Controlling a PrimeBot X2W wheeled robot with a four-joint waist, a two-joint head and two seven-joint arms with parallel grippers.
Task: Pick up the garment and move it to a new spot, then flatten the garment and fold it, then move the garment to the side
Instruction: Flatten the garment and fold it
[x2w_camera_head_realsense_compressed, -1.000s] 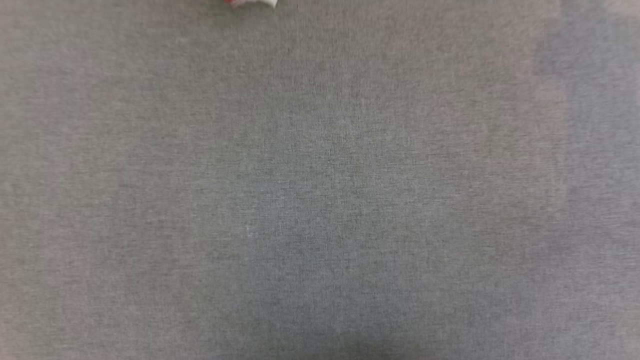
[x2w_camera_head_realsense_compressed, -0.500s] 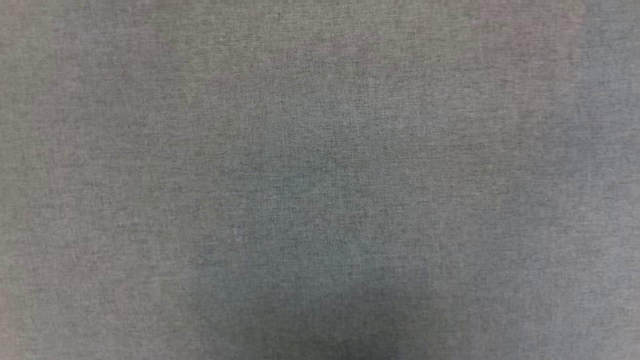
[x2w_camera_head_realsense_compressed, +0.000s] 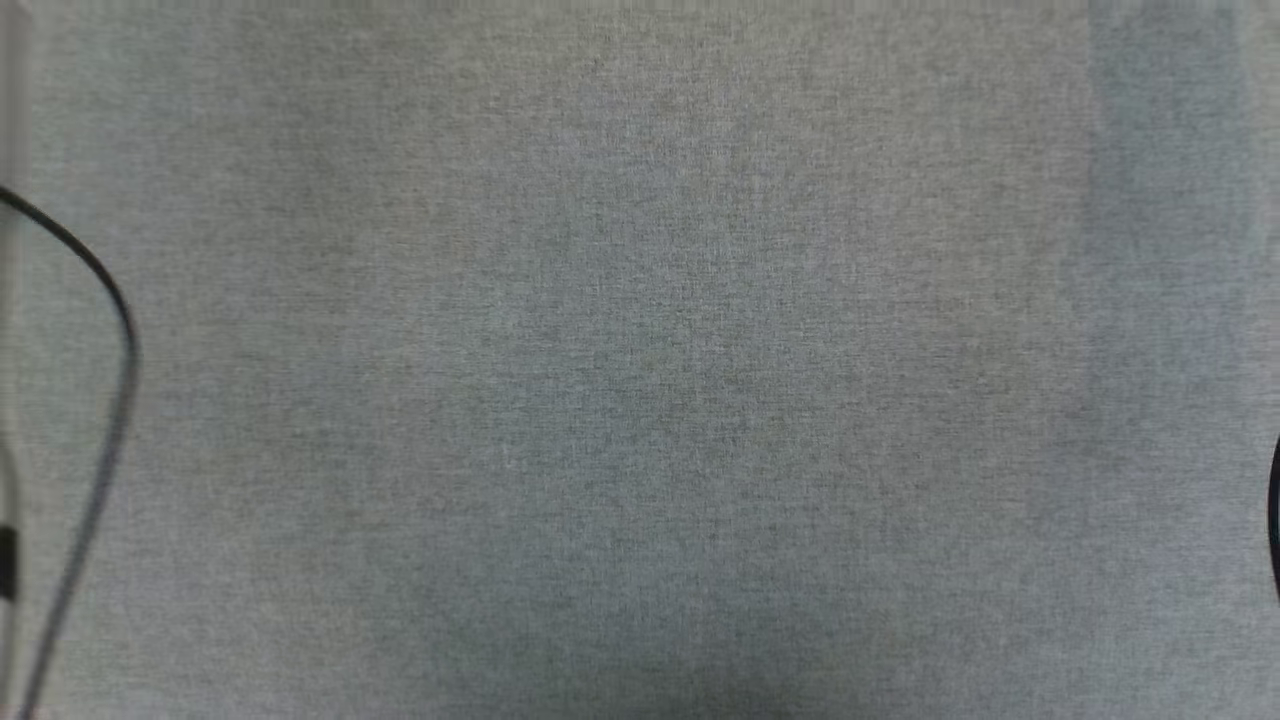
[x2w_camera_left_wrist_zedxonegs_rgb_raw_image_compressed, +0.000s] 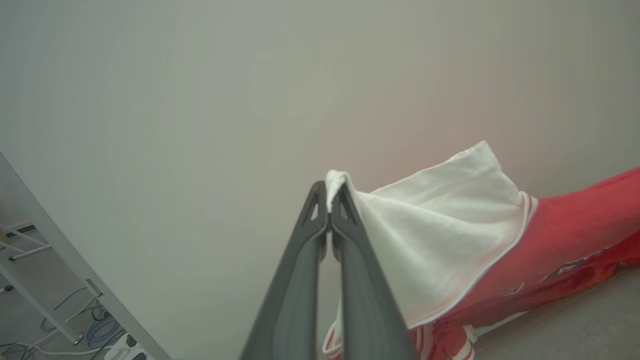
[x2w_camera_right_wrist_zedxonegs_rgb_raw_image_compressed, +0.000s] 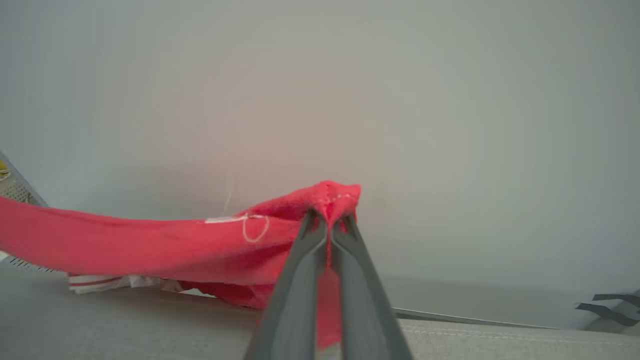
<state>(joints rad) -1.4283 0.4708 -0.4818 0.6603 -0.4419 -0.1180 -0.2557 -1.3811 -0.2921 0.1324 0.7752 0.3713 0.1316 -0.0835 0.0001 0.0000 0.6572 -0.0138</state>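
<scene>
While both arms hold it up before a pale wall, the garment (x2w_camera_left_wrist_zedxonegs_rgb_raw_image_compressed: 440, 235) hangs stretched between them, its lower folds sagging onto the grey cloth-covered bench (x2w_camera_left_wrist_zedxonegs_rgb_raw_image_compressed: 575, 320). The left pincer (x2w_camera_left_wrist_zedxonegs_rgb_raw_image_compressed: 330, 192), jaws pressed together, nips a fold of the white sleeve. From there, in the left wrist view, the cloth fans away toward 3 o'clock into the red body, with striped trim bunched at 5 o'clock. The right pincer (x2w_camera_right_wrist_zedxonegs_rgb_raw_image_compressed: 327, 217), likewise clamped, bites a gathered peak of red fabric, and the shirt trails off toward 9 o'clock in its own wrist view. The head camera looks down on grey weave, with a black cable (x2w_camera_head_realsense_compressed: 110, 300) looping at 9 o'clock.

Judged from the drape, this is a light, limp knit. It has no stiffness, nothing fragile and little slip, but it will likely swing, twist and fold on itself when lowered. Such thin pinches could pull free under a sharp tug. Sounder holds for spreading it flat would probably be two matching points, such as both shoulder seams or both hem corners, kept taut.
</scene>
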